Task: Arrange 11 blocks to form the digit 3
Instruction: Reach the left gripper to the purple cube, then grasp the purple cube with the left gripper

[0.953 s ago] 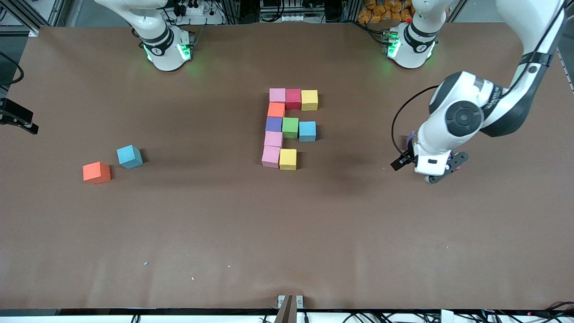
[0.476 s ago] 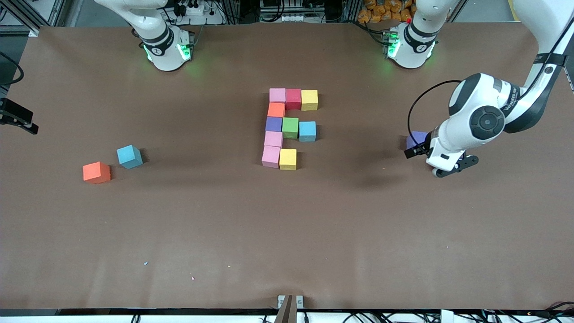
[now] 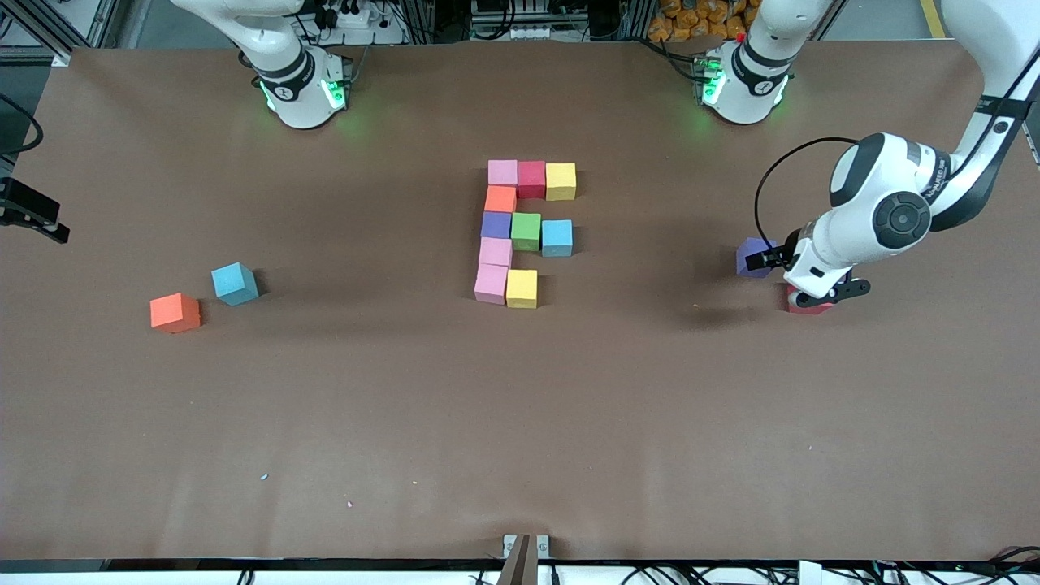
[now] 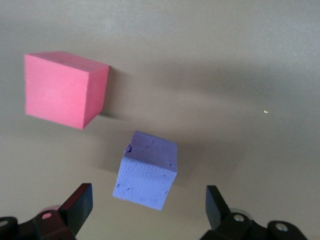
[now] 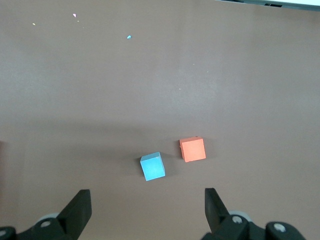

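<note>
L end effector hangs low over the table at the L arm's end, fingers wide, nothing held. Purple block sits just ahead of the gap, roughly 12 o'clock from it, corner-on, so prob needs a wrist turn to square up. Pink-red block lies near it, apart, approx 10 o'clock. Digit cluster at table centre looks one short. R end effector waits, wide, empty, high above blue block & orange block.
</note>
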